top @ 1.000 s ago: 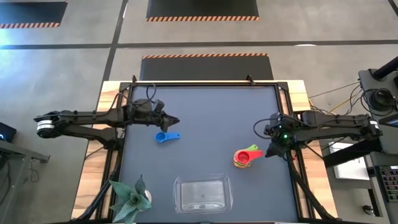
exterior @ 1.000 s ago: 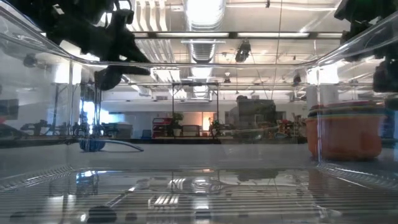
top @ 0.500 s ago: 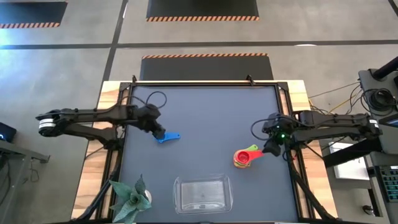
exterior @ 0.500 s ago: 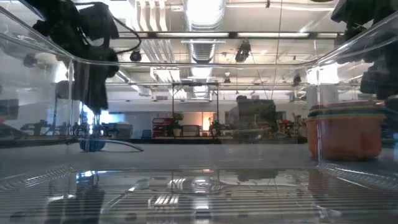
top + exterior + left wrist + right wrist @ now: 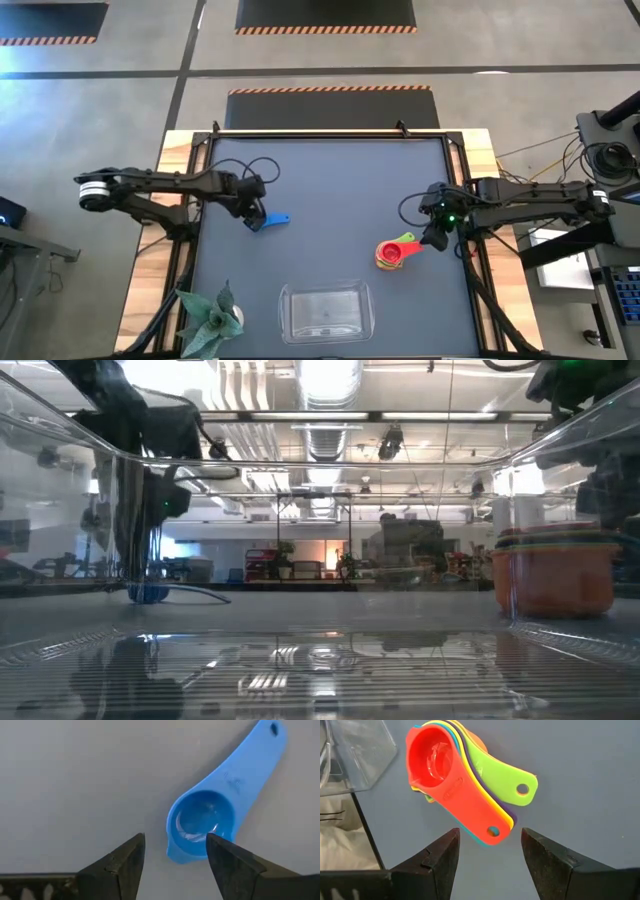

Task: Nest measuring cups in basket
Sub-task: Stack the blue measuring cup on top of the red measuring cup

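Observation:
A blue measuring cup [image 5: 270,221] lies bowl-up on the dark table at the left, its handle [image 5: 250,760] pointing toward the table's right. My left gripper [image 5: 175,840] points down over it, open, with the bowl's rim under the gap between its fingers. Several measuring cups sit nested in a stack [image 5: 392,254] at the right, a red one [image 5: 440,765] on top. My right gripper [image 5: 490,837] stands open just beyond the handle ends [image 5: 492,831]. The clear basket [image 5: 285,295] sits near the table's front edge.
A green-leaved toy plant [image 5: 208,320] stands at the front left corner, left of the basket. The low view looks through the basket's clear walls, with the blue cup [image 5: 148,593] at left and the stack [image 5: 553,570] at right. Bare dark table lies between the two arms.
My left gripper has come down and toward the table's near edge onto the blue cup, tipping from level, pointing right, to pointing down. The blue cup and the stack have stayed where they were.

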Available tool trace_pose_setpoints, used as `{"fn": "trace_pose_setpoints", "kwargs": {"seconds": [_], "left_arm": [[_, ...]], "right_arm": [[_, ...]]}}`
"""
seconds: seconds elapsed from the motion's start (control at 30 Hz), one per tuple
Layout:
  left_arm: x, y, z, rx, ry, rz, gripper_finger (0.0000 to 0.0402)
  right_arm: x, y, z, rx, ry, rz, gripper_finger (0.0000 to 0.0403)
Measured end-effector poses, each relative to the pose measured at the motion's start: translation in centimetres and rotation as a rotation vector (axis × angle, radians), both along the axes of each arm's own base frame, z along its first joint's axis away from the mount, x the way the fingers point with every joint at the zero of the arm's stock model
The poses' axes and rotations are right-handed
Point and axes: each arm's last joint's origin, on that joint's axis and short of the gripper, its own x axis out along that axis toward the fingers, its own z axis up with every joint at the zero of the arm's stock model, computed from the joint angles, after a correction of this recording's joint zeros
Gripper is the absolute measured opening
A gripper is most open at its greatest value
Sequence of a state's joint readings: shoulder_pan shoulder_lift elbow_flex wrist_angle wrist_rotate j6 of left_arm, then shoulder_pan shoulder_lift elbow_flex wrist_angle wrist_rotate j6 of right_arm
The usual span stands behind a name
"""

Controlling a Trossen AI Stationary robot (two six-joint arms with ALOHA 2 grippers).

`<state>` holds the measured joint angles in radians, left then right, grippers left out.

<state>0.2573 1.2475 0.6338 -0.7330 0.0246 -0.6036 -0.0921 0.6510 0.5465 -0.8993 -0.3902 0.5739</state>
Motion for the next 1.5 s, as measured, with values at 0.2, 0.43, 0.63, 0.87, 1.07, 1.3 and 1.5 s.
{"fn": "trace_pose_setpoints", "kwargs": {"seconds": [0.2,0.43,0.63,0.87,1.07,1.3,1.5], "left_arm": [[0.4,0.1,-1.3,-0.027,0.066,-0.022,0.0188],[1.3,0.2,-2.4,-0.055,0.050,-0.039,0.0177],[1.5,0.3,-3.0,-0.064,0.072,-0.024,0.0087],[1.9,0.2,-1.6,-0.119,0.004,0.045,0.0007],[4.6,0.9,2.1,-0.115,-0.131,0.110,0.0002],[8.4,1.8,6.6,-0.121,-0.244,0.099,0.0002],[11.8,2.4,8.0,-0.125,-0.189,0.025,0.0001]], "right_arm": [[0.0,0.0,0.0,-0.013,0.000,-0.005,0.0201],[0.0,-0.1,0.0,-0.029,-0.002,-0.004,0.0201],[0.0,-0.1,0.0,-0.039,-0.002,-0.008,0.0201],[0.3,-0.2,0.1,-0.080,-0.032,-0.019,0.0201],[1.6,-0.8,1.3,-0.266,-0.141,-0.026,0.0201],[5.7,-1.7,4.0,-0.579,-0.327,0.071,0.0201],[10.4,-2.4,4.9,-0.764,-0.304,0.148,0.0201]]}}
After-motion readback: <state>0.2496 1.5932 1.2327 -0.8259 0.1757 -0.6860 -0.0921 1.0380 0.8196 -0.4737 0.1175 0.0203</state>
